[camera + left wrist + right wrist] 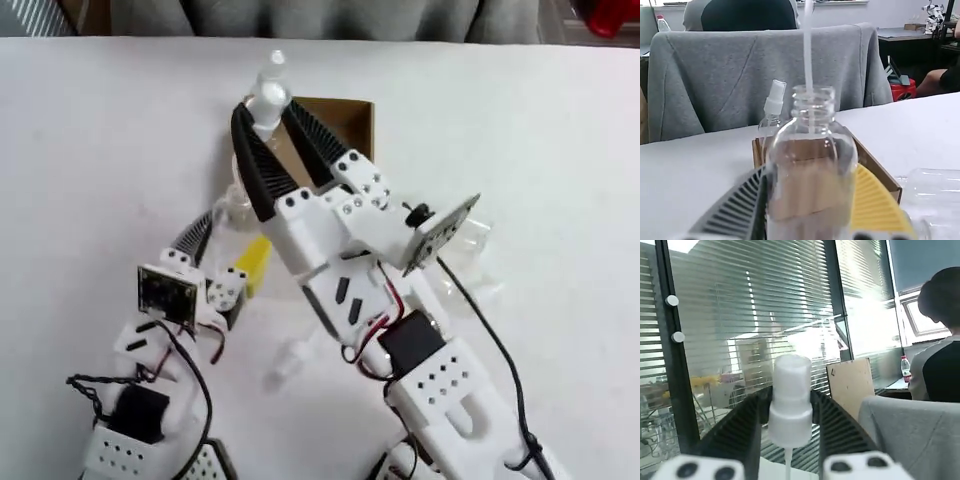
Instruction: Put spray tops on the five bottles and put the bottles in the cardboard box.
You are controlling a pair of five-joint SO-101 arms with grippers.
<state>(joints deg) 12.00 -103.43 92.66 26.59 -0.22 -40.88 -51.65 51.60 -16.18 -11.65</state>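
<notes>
1. The bottle [810, 170] is clear, thin-walled plastic; I judge it light, empty, slick and easy to squash; best taken low on the body, leaving the neck free.
2. The spray top [790, 400] is small, hard and near weightless, I reckon; its dip tube [807, 50] looks thin and bendy, so I hold the collar.
3. My left pincer [225, 245] is clenched round the bottle, upright, just near-left of the cardboard box [345, 115].
4. My right pincer [268, 110] grasps the spray top, raised high with fingers pointing away; the tube hangs into the open neck.
5. A capped bottle [772, 107] stands in the box; a spare bottle [935, 185] lies to the right.
</notes>
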